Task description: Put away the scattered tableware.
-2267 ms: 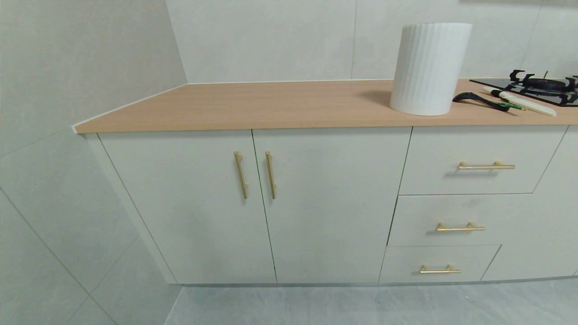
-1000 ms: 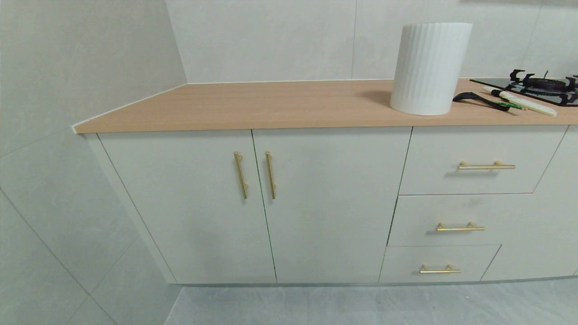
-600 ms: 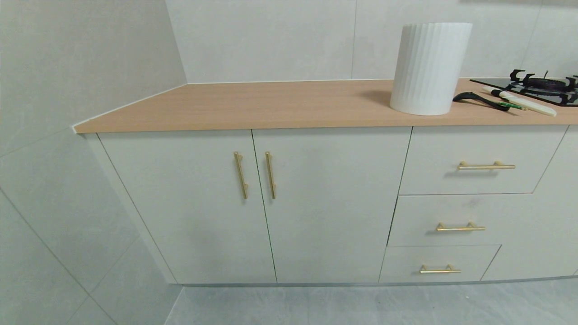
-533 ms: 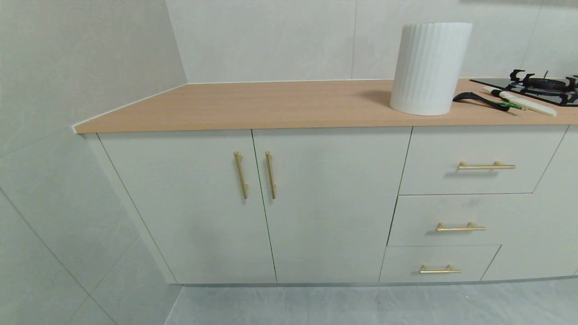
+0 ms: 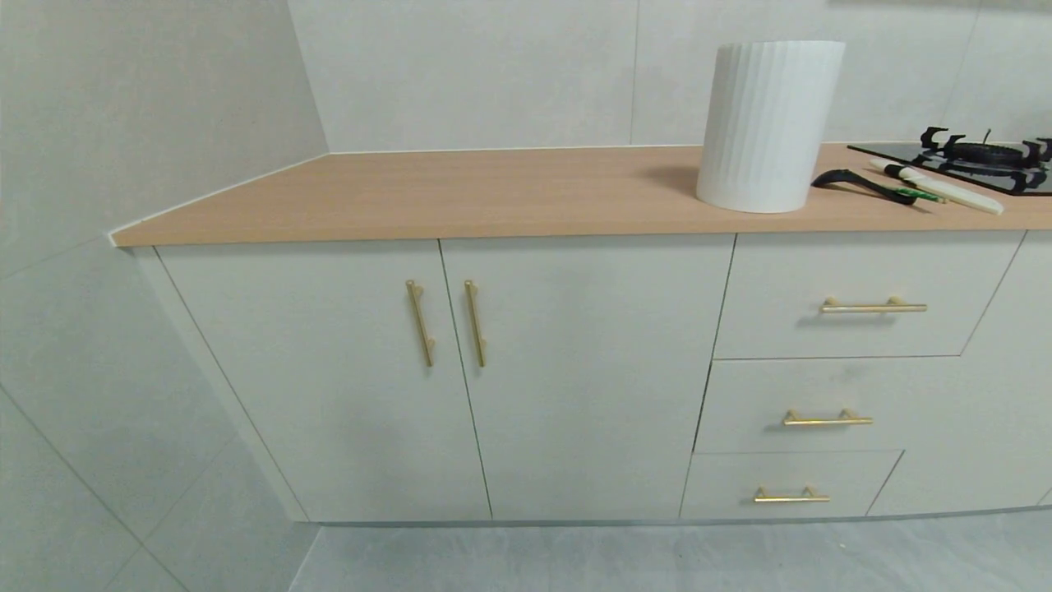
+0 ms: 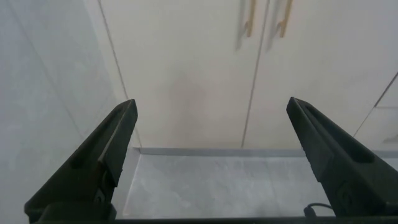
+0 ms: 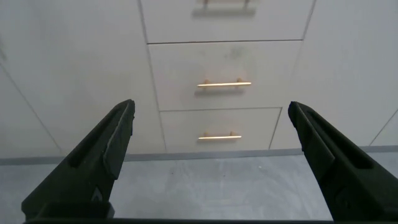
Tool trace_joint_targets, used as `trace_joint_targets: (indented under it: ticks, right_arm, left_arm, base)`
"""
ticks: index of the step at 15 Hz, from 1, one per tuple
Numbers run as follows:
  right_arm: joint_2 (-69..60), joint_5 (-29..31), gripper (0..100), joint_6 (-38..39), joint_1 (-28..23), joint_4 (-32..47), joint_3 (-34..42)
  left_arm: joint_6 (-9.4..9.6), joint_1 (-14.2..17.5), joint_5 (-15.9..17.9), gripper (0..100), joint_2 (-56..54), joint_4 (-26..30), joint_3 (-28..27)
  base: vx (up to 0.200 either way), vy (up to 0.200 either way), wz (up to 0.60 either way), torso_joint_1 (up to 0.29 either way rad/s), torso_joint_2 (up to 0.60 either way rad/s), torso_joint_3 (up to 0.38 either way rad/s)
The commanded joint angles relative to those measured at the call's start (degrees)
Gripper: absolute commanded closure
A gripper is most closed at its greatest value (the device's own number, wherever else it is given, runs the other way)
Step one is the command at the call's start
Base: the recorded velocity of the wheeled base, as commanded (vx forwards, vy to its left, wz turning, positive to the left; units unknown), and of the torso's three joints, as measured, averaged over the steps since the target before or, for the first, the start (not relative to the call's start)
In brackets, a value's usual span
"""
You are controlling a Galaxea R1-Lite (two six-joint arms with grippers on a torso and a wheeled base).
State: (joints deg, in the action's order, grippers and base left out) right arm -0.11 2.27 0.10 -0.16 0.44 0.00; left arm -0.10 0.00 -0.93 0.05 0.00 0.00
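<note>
On the wooden countertop [image 5: 460,193] stands a tall white ribbed holder [image 5: 768,123]. Just right of it lie a black ladle [image 5: 859,182] and a white-handled utensil [image 5: 941,186] with a green-tipped piece beside it. My left gripper [image 6: 211,134] is open, held low in front of the double cabinet doors [image 6: 249,74] with nothing between its fingers. My right gripper [image 7: 211,134] is open too, held low facing the lower drawers [image 7: 224,84], empty.
A black gas hob [image 5: 978,156] sits at the counter's far right. Below are two doors with gold handles [image 5: 448,322] and three drawers [image 5: 871,306]. A tiled wall [image 5: 99,164] closes in the left side. Grey floor [image 5: 657,559] lies in front.
The whole head view has shifted slightly left and the cabinet looks a bit larger, so the camera moved. The holder and utensils stay where they were on the counter.
</note>
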Motion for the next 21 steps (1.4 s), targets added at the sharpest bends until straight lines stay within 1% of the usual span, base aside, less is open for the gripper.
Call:
trace_joint_targets:
  ticks: [1, 10, 19, 21]
  right_arm:
    - [0.1, 0.0, 0, 0.0, 0.0, 0.0, 0.0]
    - [0.1, 0.0, 0, 0.0, 0.0, 0.0, -0.1]
    - [0.1, 0.0, 0, -0.1, 0.0, 0.0, 0.0]
    - [0.1, 0.0, 0, -0.1, 0.0, 0.0, 0.0]
  left_arm:
    - [0.01, 0.0, 0.0, 0, 0.0, 0.0, 0.0]
    - [-0.08, 0.0, 0.0, 0, 0.0, 0.0, 0.0]
    - [0.01, 0.0, 0.0, 0, 0.0, 0.0, 0.0]
    - [0.01, 0.0, 0.0, 0, 0.0, 0.0, 0.0]
  base:
    - [0.000, -0.200, 0.00, -0.002, 0.00, -0.002]
    - [0.000, -0.200, 0.00, 0.003, 0.00, 0.001]
    - [0.000, 0.000, 0.00, 0.000, 0.00, 0.000]
    - [0.200, 0.000, 0.00, -0.002, 0.00, 0.002]
